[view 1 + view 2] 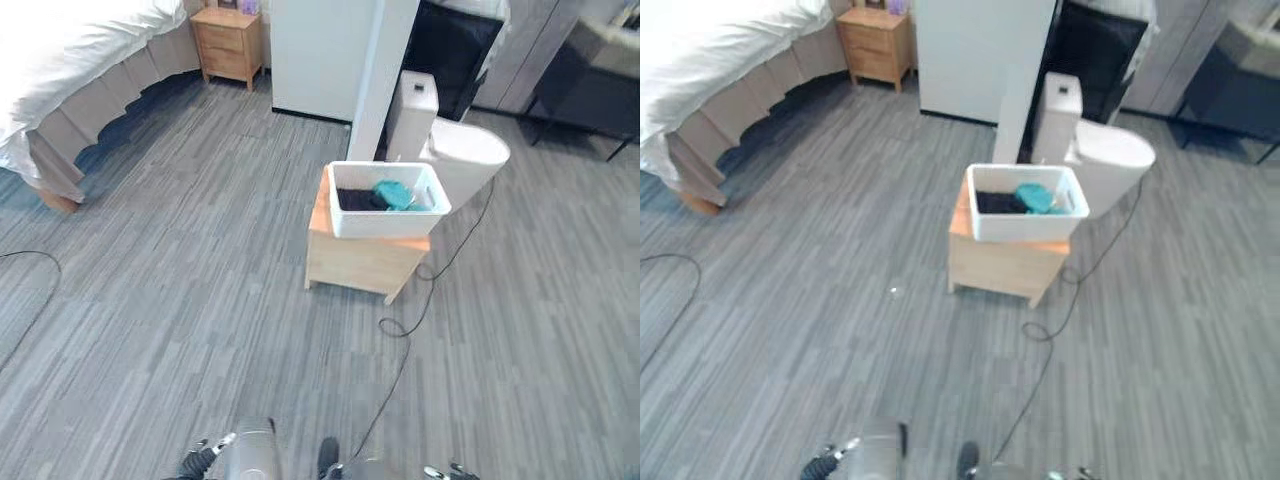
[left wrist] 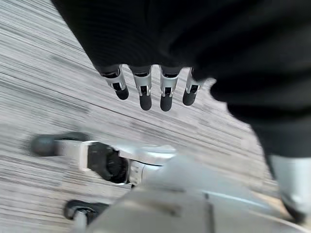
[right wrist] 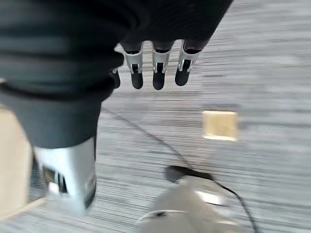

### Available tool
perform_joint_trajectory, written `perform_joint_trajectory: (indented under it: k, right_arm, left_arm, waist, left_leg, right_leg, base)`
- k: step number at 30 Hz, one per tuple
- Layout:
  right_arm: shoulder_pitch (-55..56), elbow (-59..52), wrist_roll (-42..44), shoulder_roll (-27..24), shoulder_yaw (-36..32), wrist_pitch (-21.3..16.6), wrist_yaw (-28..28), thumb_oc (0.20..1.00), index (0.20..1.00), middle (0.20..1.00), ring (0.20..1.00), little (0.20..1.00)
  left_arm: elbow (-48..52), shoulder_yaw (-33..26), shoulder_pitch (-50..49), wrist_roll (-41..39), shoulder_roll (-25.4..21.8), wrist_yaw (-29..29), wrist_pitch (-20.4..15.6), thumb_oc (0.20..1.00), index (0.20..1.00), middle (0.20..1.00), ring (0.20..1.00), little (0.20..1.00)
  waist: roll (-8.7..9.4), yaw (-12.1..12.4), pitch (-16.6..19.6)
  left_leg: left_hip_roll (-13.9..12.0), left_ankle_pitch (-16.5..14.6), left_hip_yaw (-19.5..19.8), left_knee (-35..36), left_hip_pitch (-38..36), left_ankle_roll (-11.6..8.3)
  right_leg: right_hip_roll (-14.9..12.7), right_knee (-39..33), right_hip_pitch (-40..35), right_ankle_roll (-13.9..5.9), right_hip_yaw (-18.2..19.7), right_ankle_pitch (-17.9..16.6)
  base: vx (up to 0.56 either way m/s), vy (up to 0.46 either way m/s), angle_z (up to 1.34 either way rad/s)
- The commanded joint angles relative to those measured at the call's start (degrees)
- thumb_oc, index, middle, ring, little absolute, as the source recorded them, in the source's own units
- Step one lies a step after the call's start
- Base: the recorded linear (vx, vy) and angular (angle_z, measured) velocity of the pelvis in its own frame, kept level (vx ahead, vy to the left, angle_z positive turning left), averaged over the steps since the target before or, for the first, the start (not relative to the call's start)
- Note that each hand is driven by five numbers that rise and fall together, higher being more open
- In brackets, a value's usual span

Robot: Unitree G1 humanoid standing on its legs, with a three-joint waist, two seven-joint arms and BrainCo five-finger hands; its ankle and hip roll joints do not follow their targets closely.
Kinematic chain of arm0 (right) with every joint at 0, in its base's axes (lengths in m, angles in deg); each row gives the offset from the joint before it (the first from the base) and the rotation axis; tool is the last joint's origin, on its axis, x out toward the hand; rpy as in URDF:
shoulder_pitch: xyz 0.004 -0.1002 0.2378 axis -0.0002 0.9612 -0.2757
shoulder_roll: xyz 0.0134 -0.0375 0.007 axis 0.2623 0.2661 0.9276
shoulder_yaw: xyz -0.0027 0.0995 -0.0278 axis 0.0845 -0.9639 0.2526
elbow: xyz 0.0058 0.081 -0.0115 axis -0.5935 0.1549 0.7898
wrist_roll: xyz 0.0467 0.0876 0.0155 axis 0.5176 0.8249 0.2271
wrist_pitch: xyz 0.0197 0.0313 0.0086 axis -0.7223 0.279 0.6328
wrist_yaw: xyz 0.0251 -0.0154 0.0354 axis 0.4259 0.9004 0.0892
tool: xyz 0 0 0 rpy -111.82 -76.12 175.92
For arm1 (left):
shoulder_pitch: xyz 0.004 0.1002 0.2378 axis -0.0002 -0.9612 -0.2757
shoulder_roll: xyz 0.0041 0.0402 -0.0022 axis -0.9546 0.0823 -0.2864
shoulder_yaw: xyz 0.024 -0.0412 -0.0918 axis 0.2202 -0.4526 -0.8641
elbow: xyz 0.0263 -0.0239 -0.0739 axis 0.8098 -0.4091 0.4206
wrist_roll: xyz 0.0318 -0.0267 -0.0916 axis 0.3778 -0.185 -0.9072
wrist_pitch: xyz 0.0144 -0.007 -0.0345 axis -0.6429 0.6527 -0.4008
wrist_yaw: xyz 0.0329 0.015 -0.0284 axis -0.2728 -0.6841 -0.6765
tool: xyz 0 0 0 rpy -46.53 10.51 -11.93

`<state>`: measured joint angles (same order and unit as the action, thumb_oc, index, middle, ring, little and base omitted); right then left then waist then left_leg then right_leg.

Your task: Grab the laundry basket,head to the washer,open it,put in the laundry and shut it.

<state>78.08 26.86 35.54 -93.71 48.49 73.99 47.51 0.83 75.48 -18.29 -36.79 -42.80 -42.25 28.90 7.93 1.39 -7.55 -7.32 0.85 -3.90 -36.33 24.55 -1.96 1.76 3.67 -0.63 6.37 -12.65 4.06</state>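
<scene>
A white laundry basket (image 1: pixel 388 214) stands on a low wooden stand (image 1: pixel 362 262) in the middle of the room, a few steps ahead of me. Dark clothes (image 1: pixel 360 200) and a teal garment (image 1: pixel 394 194) lie inside it. My left hand (image 2: pixel 145 90) hangs over the grey floor with its fingers straight and nothing in it. My right hand (image 3: pixel 158 73) hangs the same way, fingers relaxed and holding nothing. Both hands are far from the basket.
A bed with white covers (image 1: pixel 70 60) fills the far left, with a wooden nightstand (image 1: pixel 228 42) behind it. A white wall block (image 1: pixel 330 60) and a white toilet-like fixture (image 1: pixel 455 150) stand just behind the basket. Dark furniture (image 1: pixel 590 95) sits at the far right.
</scene>
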Motion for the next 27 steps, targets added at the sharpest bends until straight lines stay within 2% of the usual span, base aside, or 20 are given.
perform_joint_trajectory:
  k: [1,2,3,4,6,9,10,11,12,13,14,15,16,18,19,21,23,24,25,27]
  right_arm:
    - [-0.2,-1.56,2.48,-4.37,-1.96,-1.55,1.27,1.0,1.0,1.0,1.0,1.0]
    - [-0.48,-1.89,2.55,-4.73,-2.3,-1.8,1.78,1.0,1.0,1.0,1.0,1.0]
    - [-0.48,-1.89,2.55,-4.73,-2.3,-1.8,1.78,1.0,1.0,1.0,1.0,1.0]
    - [-1.8,-1.76,3.65,-6.04,-4.81,-2.54,3.44,1.0,1.0,1.0,1.0,1.0]
    - [-2.23,-2.64,3.41,-6.76,-6.24,-2.52,3.8,1.0,1.0,1.0,1.0,1.0]
    - [-2.53,-3.83,3.67,-7.36,-7.63,-2.49,3.9,1.0,1.0,1.0,1.0,1.0]
    - [-2.66,-4.57,3.61,-7.54,-8.13,-2.59,3.84,1.0,1.0,1.0,1.0,1.0]
    - [-2.64,-6.99,4.23,-7.69,-9.02,-2.33,3.81,1.0,1.0,1.0,1.0,1.0]
    - [-2.59,-9.38,4.69,-7.9,-9.4,-2.22,3.84,1.0,1.0,1.0,1.0,1.0]
    - [-2.59,-9.39,4.69,-7.92,-9.41,-2.21,3.85,1.0,1.0,1.0,1.0,1.0]
    - [-2.69,-10.35,4.65,-7.96,-9.55,-2.29,4.16,1.0,1.0,1.0,1.0,1.0]
    - [-2.7,-11.46,4.45,-7.82,-9.67,-2.48,4.57,1.0,1.0,1.0,1.0,1.0]
    - [-2.5,-12.93,4.53,-7.8,-10.15,-2.69,5.15,1.0,1.0,1.0,1.0,1.0]
    - [-1.53,-16.31,5.17,-8.09,-11.14,-2.82,5.59,1.0,1.0,1.0,1.0,1.0]
    - [-1.08,-19.13,5.42,-8.45,-12.64,-3.26,6.76,1.0,1.0,1.0,1.0,1.0]
    - [-0.09,-22.2,5.12,-8.82,-14.25,-3.3,7.48,1.0,1.0,1.0,1.0,1.0]
    - [0.55,-23.36,4.43,-9.26,-14.85,-3.18,7.76,1.0,1.0,1.0,1.0,1.0]
    - [1.21,-24.82,3.89,-9.72,-15.85,-3.13,8.06,1.0,1.0,1.0,1.0,1.0]
    - [2.71,-26.83,2.57,-10.83,-17.33,-2.93,8.34,1.0,1.0,1.0,1.0,1.0]
    - [3.2,-27.48,1.96,-11.56,-17.92,-2.42,8.23,1.0,1.0,1.0,1.0,1.0]
  left_arm:
    - [1.94,0.35,1.17,-1.22,0.38,-0.02,-1.66,1.0,1.0,1.0,1.0,1.0]
    - [2.38,0.47,1.05,-1.34,0.22,-0.01,-1.75,1.0,1.0,1.0,1.0,1.0]
    - [2.38,0.47,1.05,-1.34,0.22,-0.01,-1.75,1.0,1.0,1.0,1.0,1.0]
    - [2.11,0.45,0.8,-1.62,0.23,-0.07,-1.74,1.0,1.0,1.0,1.0,1.0]
    - [1.25,-0.9,-0.18,-1.92,0.21,0.19,-1.53,1.0,1.0,1.0,1.0,1.0]
    - [-0.09,-1.85,-1.26,-1.65,0.02,0.48,-1.37,1.0,1.0,1.0,1.0,1.0]
    - [-1.01,-2.24,-1.75,-1.01,-0.39,0.72,-1.18,1.0,1.0,1.0,1.0,1.0]
    - [-1.37,-2.23,-1.46,-0.17,-1.48,0.76,-0.63,1.0,1.0,1.0,1.0,1.0]
    - [-0.96,-2.3,-0.97,-0.36,-2.14,0.67,-0.65,1.0,1.0,1.0,1.0,1.0]
    - [-0.96,-2.29,-0.96,-0.36,-2.13,0.67,-0.65,1.0,1.0,1.0,1.0,1.0]
    - [-0.74,-2.23,-0.94,-0.38,-2.36,0.52,-0.69,1.0,1.0,1.0,1.0,1.0]
    - [-0.32,-2.45,-0.98,-0.8,-2.68,0.28,-0.66,1.0,1.0,1.0,1.0,1.0]
    - [0.48,-3.04,-0.95,-1.69,-3.02,-0.06,-0.72,1.0,1.0,1.0,1.0,1.0]
    - [2.77,-4.33,-0.85,-3.4,-3.86,-0.68,-1.21,1.0,1.0,1.0,1.0,1.0]
    - [6.24,-5.46,-0.88,-4.5,-4.19,-1.5,-1.79,1.0,1.0,1.0,1.0,1.0]
    - [9.77,-5.95,-0.97,-4.37,-4.68,-2.68,-2.52,1.0,1.0,1.0,1.0,1.0]
    - [11.83,-5.73,-0.89,-3.8,-4.98,-3.0,-2.64,1.0,1.0,1.0,1.0,1.0]
    - [15.08,-5.59,-1.32,-3.38,-5.31,-3.0,-2.75,1.0,1.0,1.0,1.0,1.0]
    - [21.7,-6.17,-3.1,-2.29,-5.74,-3.27,-2.66,1.0,1.0,1.0,1.0,1.0]
    - [24.93,-6.53,-4.18,-1.98,-5.9,-3.38,-2.26,1.0,1.0,1.0,1.0,1.0]
  waist:
    - [-3.58,0.4,-2.33]
    - [-4.11,1.07,-2.15]
    - [-4.12,0.99,-2.07]
    - [-4.81,2.56,-1.22]
    - [-5.16,3.33,0.29]
    - [-4.66,4.92,1.79]
    - [-4.15,5.59,2.4]
    - [-3.77,5.05,1.62]
    - [-4.26,4.02,0.84]
    - [-4.34,4.05,0.98]
    - [-4.89,3.52,0.52]
    - [-5.36,3.45,0.41]
    - [-5.62,3.26,0.44]
    - [-6.01,2.84,0.59]
    - [-6.38,2.5,0.79]
    - [-6.35,1.6,0.51]
    - [-6.04,1.41,0.2]
    - [-5.46,1.36,0.23]
    - [-4.42,1.62,1.32]
    - [-4.21,1.62,1.9]
  left_leg:
    - [-0.11,2.78,0.76,23.6,-8.38,-0.47]
    - [1.22,4.52,2.57,29.36,-8.37,-0.8]
    - [1.25,4.69,2.63,29.58,-8.35,-0.81]
    - [4.81,6.51,7.51,39.17,-5.91,-1.65]
    - [4.62,7.12,6.7,39.64,-7.34,-1.36]
    - [5.38,7.6,7.1,35.41,-7.63,-0.33]
    - [6.23,6.68,7.33,34.29,-8.55,0.42]
    - [7.05,4.77,5.76,33.01,-11.02,2.38]
    - [7.07,3.83,5.23,32.64,-12.24,3.39]
    - [6.97,3.87,5.24,32.64,-12.08,3.37]
    - [7.08,2.92,4.87,32.64,-13.25,4.26]
    - [7.4,1.98,4.63,33.3,-15.25,4.96]
    - [7.55,1.28,4.63,34.57,-17.6,5.0]
    - [7.09,0.46,4.62,35.43,-19.6,4.4]
    - [6.44,-0.69,4.37,36.25,-21.13,3.76]
    - [6.63,-1.48,4.62,36.99,-22.69,3.34]
    - [6.93,-2.01,4.66,37.02,-23.55,3.24]
    - [7.68,-2.67,4.61,36.74,-23.76,3.2]
    - [8.56,-3.2,4.2,37.23,-24.61,3.24]
    - [8.54,-3.16,4.29,37.95,-25.12,3.12]
  right_leg:
    - [-3.13,-2.11,-1.56,-6.98,4.82,1.67]
    - [-2.43,-2.25,-2.83,-7.03,5.22,2.63]
    - [-2.44,-2.25,-2.74,-7.03,5.14,2.6]
    - [-1.29,-3.39,-6.49,-7.67,6.85,4.66]
    - [-1.7,-4.24,-9.32,-8.85,7.88,5.54]
    - [-3.62,-2.53,-10.98,-10.21,9.02,5.84]
    - [-4.75,0.75,-10.3,-10.95,9.8,5.72]
    - [-6.67,16.14,-4.77,-13.09,10.13,0.79]
    - [-6.86,23.66,-0.77,-13.52,10.54,-1.56]
    - [-6.76,23.63,-0.6,-13.5,10.56,-1.66]
    - [-7.38,28.47,2.22,-14.02,9.86,-3.66]
    - [-9.06,29.92,3.85,-14.1,7.61,-4.37]
    - [-10.97,26.49,3.84,-13.57,3.72,-2.93]
    - [-12.39,18.38,3.71,-12.55,-1.41,-0.9]
    - [-14.7,9.83,4.73,-13.64,-3.73,-2.81]
    - [-15.47,3.04,5.16,-15.12,-2.39,-6.16]
    - [-15.65,1.66,5.07,-15.77,-1.52,-7.54]
    - [-15.9,-0.65,3.43,-16.05,-1.71,-7.6]
    - [-16.66,-1.51,1.78,-16.97,-3.35,-9.38]
    - [-16.6,-2.07,1.16,-17.19,-3.84,-9.78]
  base:
    - [0.57,0.091,0.26]
    - [0.32,0.062,0.12]
    - [0.63,0.137,-0.06]
    - [0.65,0.16,-0.15]
    - [0.66,0.203,-0.26]
    - [0.32,0.152,-0.71]
    - [0.49,0.339,-0.9]
    - [0.39,0.343,-0.57]
    - [0.25,0.254,-0.54]
    - [0.1,0.154,-0.55]
    - [0.13,0.144,-0.25]
    - [0.25,0.185,0.01]
    - [0.3,0.115,0.03]
    - [0.29,-0.017,-0.19]
    - [0.27,-0.098,-0.02]
    - [0.2,-0.081,0.1]
    - [0.12,-0.042,0.3]
    - [0.25,-0.083,0.45]
    - [0.18,-0.06,0.45]
    - [0.15,-0.055,0.46]
